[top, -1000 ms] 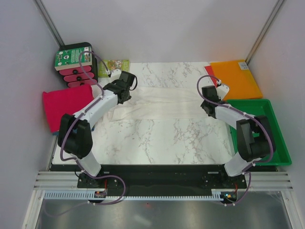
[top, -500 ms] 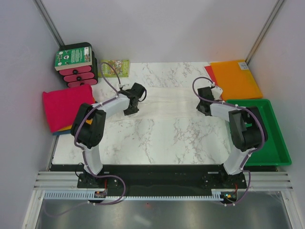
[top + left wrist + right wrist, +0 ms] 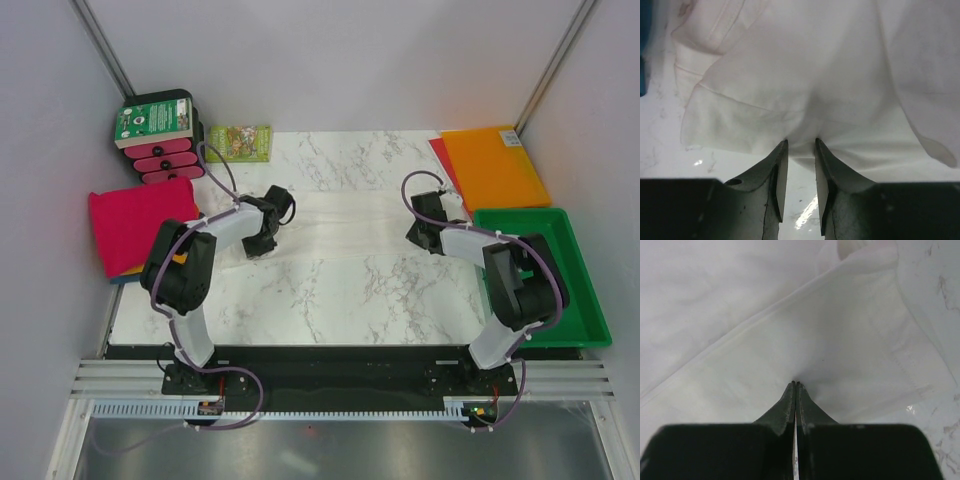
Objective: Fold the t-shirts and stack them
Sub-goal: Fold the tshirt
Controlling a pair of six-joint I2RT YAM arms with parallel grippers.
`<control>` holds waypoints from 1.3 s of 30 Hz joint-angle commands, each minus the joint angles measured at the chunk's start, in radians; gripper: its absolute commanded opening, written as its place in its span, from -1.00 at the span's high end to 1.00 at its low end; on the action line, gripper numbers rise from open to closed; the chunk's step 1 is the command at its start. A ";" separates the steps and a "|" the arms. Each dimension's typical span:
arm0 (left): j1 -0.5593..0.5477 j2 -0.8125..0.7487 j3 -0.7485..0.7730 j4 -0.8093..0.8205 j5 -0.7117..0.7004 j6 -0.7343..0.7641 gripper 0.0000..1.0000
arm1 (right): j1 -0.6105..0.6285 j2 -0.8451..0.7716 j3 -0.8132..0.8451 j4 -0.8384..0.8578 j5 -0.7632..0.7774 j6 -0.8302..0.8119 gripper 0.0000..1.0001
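We're looking into a robotics lab test cell. Plain pale partition walls (image 3: 340,60) box it in at left, right and far side, held by bare aluminium posts (image 3: 100,45) at the far corners. The left arm (image 3: 190,270) and the right arm (image 3: 510,275) are bolted to a black base plate (image 3: 330,365) at the near edge, with a slotted cable duct (image 3: 330,412) just nearer. On the marble-look table (image 3: 340,300) lie staged props: a white t-shirt (image 3: 345,215), a green tray (image 3: 590,335) at right and an orange sheet (image 3: 495,165) far right.

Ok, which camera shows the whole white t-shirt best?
Top external: the white t-shirt lies spread across the table, with nearly its full extent visible. Left wrist shows only a wrinkled, folded edge close up; right wrist shows only a hemmed corner.
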 commanded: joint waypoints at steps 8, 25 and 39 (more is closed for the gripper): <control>0.003 -0.222 -0.130 -0.129 -0.087 -0.044 0.17 | 0.060 -0.162 -0.159 -0.115 -0.024 0.036 0.99; -0.012 -0.633 -0.321 0.158 0.123 0.060 -0.35 | 0.435 -0.134 0.153 -0.043 -0.248 -0.273 1.00; 0.004 -0.302 -0.159 0.317 0.206 0.150 0.02 | 0.481 -0.095 0.205 -0.109 -0.151 -0.309 1.00</control>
